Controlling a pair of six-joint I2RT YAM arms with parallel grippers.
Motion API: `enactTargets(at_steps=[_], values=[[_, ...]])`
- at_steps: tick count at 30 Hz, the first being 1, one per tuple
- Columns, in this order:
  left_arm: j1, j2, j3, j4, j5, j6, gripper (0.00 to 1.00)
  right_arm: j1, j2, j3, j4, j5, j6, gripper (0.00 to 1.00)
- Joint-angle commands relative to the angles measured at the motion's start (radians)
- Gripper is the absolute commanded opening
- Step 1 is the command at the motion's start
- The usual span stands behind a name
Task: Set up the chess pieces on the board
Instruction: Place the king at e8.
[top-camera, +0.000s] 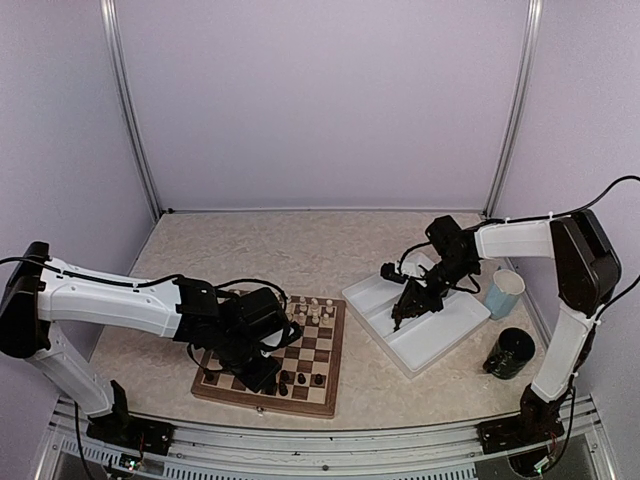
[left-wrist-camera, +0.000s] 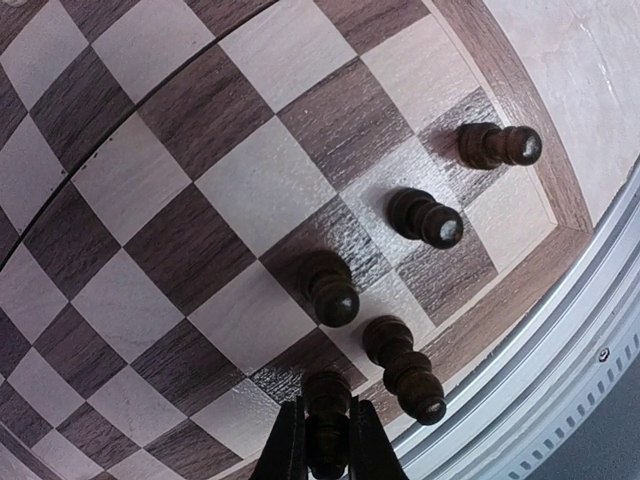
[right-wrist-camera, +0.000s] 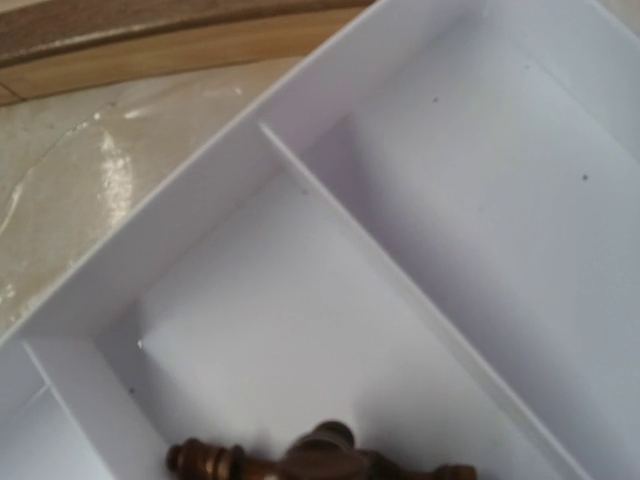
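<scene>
My left claw (left-wrist-camera: 325, 445) is clamped on a dark chess piece (left-wrist-camera: 326, 392) at the near edge of the board (left-wrist-camera: 240, 190), beside four other dark pieces (left-wrist-camera: 330, 290); my right claw (top-camera: 400, 318) is closed inside the white tray (right-wrist-camera: 400, 200), above brown pieces (right-wrist-camera: 320, 460); whether it grips one, I cannot tell.

The top external camera looks down from above and behind the arm bases, far enough to take in the chessboard (top-camera: 315, 350) and the white tray (top-camera: 450, 330). The left wrist camera looks steeply down, close over the board's near edge, with dark pawns (left-wrist-camera: 425, 217) just ahead of its jaws. The right wrist camera hangs close over tray compartments. Each wrist view shares its patch with the top view.
</scene>
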Motion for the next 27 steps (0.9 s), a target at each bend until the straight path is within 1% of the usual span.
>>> enactTargets(at_steps=[1, 10, 16, 20, 23, 27], values=[[-0.007, 0.013, -0.014, 0.013, -0.023, 0.012, 0.04, -0.007, 0.013, 0.014, -0.024, -0.022, -0.007, 0.04], [-0.008, 0.008, -0.010, 0.001, -0.035, 0.006, 0.05, -0.007, 0.016, 0.015, -0.027, -0.024, -0.007, 0.04], [-0.013, 0.006, -0.010, -0.005, -0.035, 0.001, 0.08, -0.007, 0.018, 0.017, -0.030, -0.024, -0.007, 0.04], [-0.014, 0.007, -0.008, -0.016, -0.035, -0.005, 0.05, -0.007, 0.019, 0.017, -0.031, -0.024, -0.007, 0.04], [-0.012, -0.015, -0.010, -0.043, -0.088, -0.033, 0.04, -0.007, 0.018, 0.017, -0.032, -0.026, -0.007, 0.04], [-0.003, -0.043, -0.028, -0.057, -0.097, -0.068, 0.04, -0.007, 0.020, 0.018, -0.032, -0.027, -0.008, 0.04]])
